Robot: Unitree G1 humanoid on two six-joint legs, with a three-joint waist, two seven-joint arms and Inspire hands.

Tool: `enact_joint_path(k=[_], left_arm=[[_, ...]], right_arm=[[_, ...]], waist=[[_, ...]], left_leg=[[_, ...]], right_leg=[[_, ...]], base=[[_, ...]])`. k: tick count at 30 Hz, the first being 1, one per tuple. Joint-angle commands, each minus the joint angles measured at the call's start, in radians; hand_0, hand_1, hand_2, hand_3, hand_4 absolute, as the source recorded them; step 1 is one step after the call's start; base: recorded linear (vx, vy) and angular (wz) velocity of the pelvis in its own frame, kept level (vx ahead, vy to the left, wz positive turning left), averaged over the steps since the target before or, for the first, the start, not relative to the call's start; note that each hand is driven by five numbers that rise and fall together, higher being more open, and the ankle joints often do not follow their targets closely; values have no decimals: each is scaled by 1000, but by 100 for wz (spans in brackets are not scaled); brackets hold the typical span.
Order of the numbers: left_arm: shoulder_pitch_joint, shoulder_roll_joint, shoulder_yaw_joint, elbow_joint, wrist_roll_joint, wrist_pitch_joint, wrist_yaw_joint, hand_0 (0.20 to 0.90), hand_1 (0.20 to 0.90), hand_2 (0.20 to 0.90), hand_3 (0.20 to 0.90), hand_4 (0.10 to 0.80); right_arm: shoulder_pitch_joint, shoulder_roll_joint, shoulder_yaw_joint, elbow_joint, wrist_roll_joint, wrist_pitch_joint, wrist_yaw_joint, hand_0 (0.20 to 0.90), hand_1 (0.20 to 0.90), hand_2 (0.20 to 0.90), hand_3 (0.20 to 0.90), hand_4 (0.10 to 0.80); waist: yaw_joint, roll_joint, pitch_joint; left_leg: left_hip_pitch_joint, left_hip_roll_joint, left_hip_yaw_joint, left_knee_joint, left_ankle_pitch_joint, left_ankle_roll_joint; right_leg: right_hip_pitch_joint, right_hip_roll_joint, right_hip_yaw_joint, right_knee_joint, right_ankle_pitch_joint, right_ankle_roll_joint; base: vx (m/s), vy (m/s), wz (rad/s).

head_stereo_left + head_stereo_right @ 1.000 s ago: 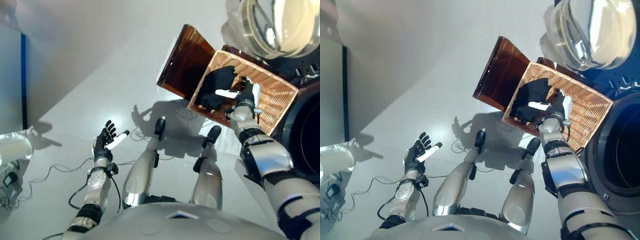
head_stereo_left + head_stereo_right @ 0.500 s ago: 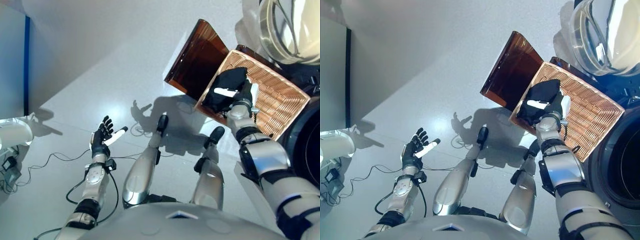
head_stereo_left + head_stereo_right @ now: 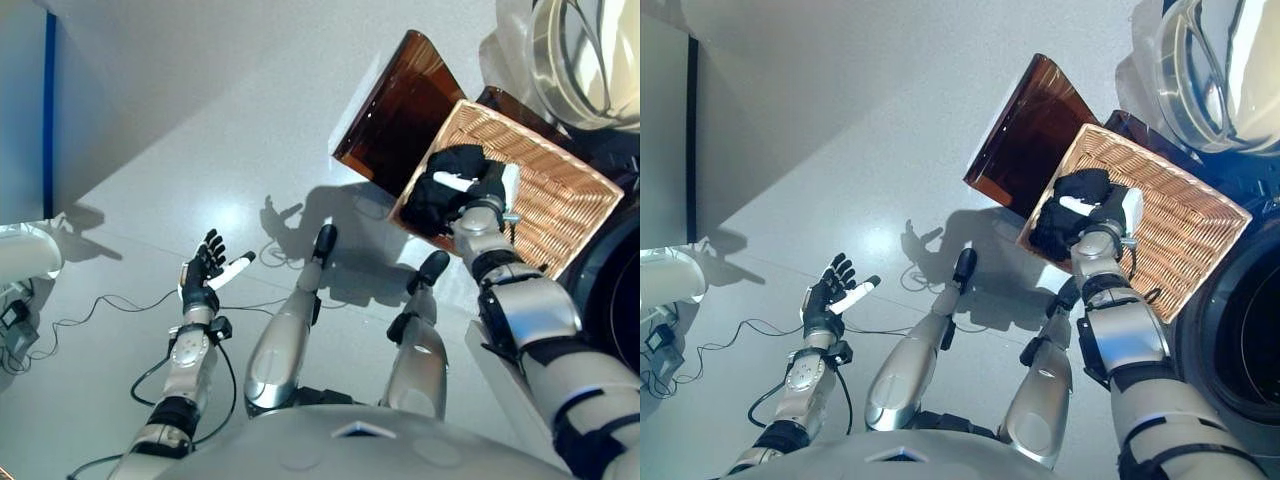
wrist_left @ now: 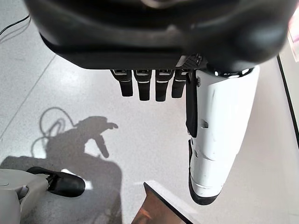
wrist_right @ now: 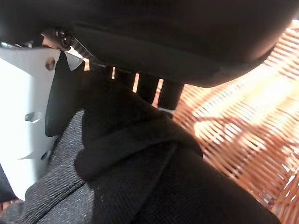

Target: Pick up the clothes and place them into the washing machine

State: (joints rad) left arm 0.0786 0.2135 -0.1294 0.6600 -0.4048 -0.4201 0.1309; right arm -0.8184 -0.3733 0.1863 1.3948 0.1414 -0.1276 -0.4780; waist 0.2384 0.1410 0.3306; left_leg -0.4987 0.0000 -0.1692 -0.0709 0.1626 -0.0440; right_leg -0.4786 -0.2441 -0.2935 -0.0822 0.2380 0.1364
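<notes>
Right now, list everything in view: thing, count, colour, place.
Basket: one, tan wicker, on a brown see-through stand at the robot's right front.
Clothes: one black bundle, in the basket's near corner.
Stand: one, brown see-through, under the basket and sticking out at its left and far side.
Washing machine: one, dark drum opening, far right; its glass door stands open above.
Floor: light grey.
Right hand: dark, white thumb cover, curled round the clothes.
Left hand: dark, open, empty, held over the floor at the left.
</notes>
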Motion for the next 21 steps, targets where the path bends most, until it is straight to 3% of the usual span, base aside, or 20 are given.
enact_joint_path(k=[1,21], left_arm=[[20,89,32,-48,5,-51,32,900,900,900,900,800],[20,56,15,81,-18,-60,4,900,900,900,900,800]], right_arm=[[-43,-6,43,-18,-43,-30,-14,200,200,200,200,300],[176,-55,-174,-171,120,-116,-23,200,200,200,200,300]], waist=[[23,2,-45],[-56,-25,-121]], left_leg=[[-74,-35,19,-16,16,-64],[63,-4,90,-16,-21,-56]], right_leg=[[-8,-72,54,4,7,62],[77,-41,106,6,-29,48]], base=[[0,0,0],[34,-20,-9]])
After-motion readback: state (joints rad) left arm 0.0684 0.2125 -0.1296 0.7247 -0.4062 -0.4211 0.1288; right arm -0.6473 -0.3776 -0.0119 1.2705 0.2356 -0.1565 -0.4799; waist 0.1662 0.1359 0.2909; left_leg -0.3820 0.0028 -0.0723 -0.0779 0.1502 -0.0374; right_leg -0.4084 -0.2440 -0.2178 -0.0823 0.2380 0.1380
